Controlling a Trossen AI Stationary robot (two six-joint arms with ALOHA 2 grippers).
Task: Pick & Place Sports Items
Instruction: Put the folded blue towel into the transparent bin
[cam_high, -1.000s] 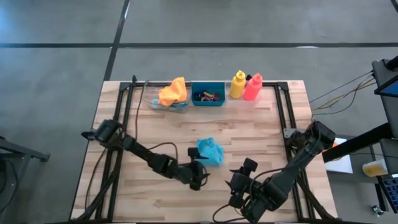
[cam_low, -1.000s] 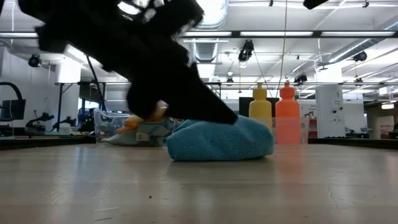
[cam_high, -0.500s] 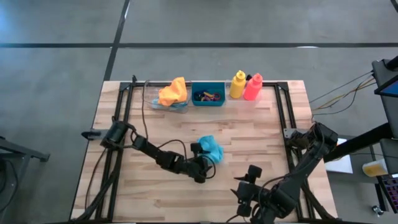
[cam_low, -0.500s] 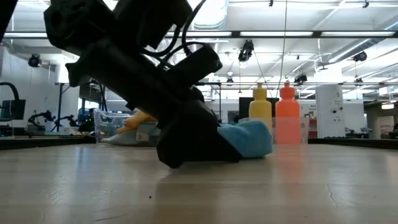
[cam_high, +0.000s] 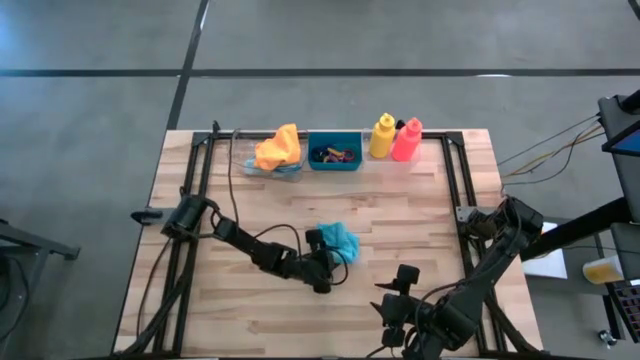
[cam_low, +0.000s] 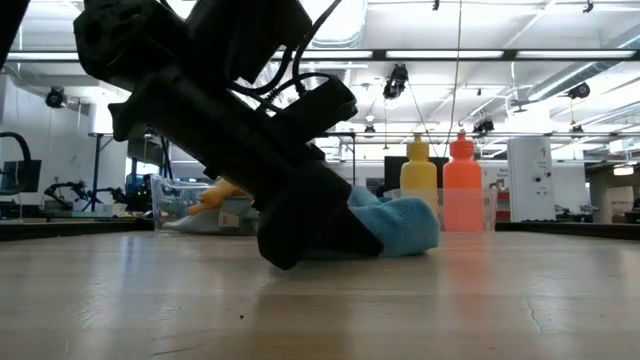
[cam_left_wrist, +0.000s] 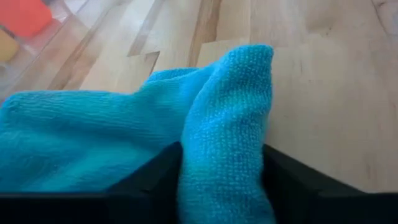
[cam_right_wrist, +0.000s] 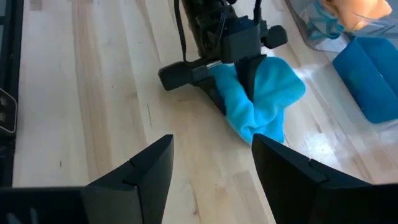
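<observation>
At the centre of the high view, the left gripper lies low on the wooden table, its two fingers pressed onto a fold of the teal cloth, which rests crumpled on the boards. The right gripper hangs at the lower right of that frame, well apart from the cloth, its fingers spread and holding nothing. Along the table's upper edge stand a yellow bottle and a pink-red bottle, beside the teal bin and an orange cloth.
</observation>
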